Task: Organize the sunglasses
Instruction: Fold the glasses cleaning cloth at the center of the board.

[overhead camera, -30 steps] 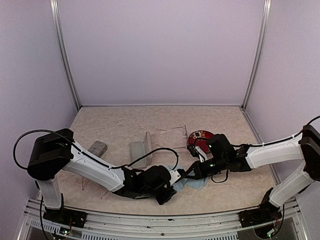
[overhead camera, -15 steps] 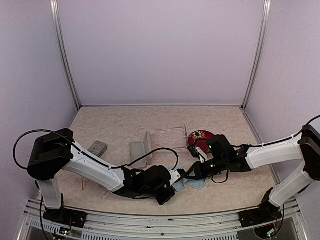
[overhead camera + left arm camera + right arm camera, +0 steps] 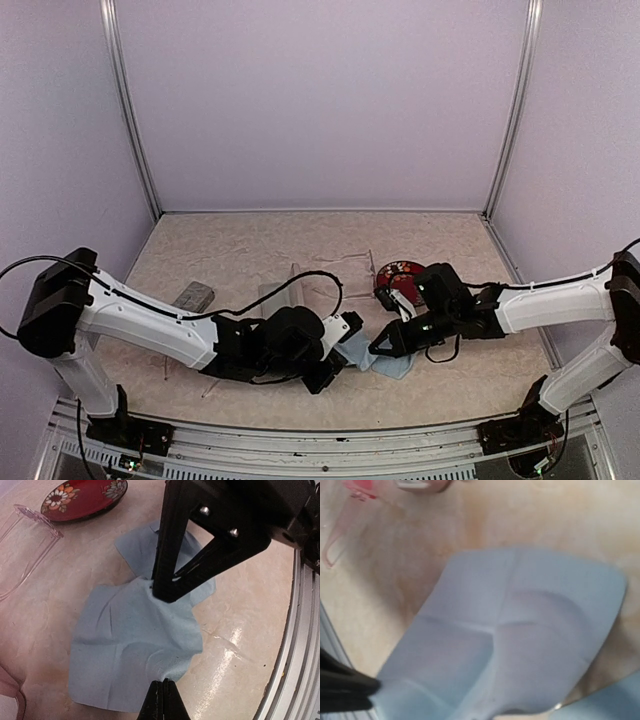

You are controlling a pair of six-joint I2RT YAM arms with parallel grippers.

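A light-blue cloth (image 3: 130,640) is held partly off the table and is pinched from both sides. My left gripper (image 3: 163,684) is shut on its near edge. My right gripper (image 3: 164,594) is shut on the far part of the same cloth, lifting a fold. The two grippers (image 3: 345,343) (image 3: 377,349) nearly meet over the cloth (image 3: 388,364). The pale clear sunglasses (image 3: 27,532) lie beyond the cloth, untouched. A translucent pink frame arm (image 3: 334,537) shows at the upper left of the right wrist view, where the cloth (image 3: 520,640) hides my own fingers.
A red flowered dish (image 3: 400,274) sits just behind the right gripper. A grey case (image 3: 195,295) and a pale open case (image 3: 281,300) lie behind the left arm. A second blue cloth (image 3: 615,700) lies under the first. The metal table rail (image 3: 300,645) runs close by.
My left gripper closed onto the cloth's near edge, and the left arm's base and elbow swung leftward. The right gripper stayed shut on the cloth and barely moved.
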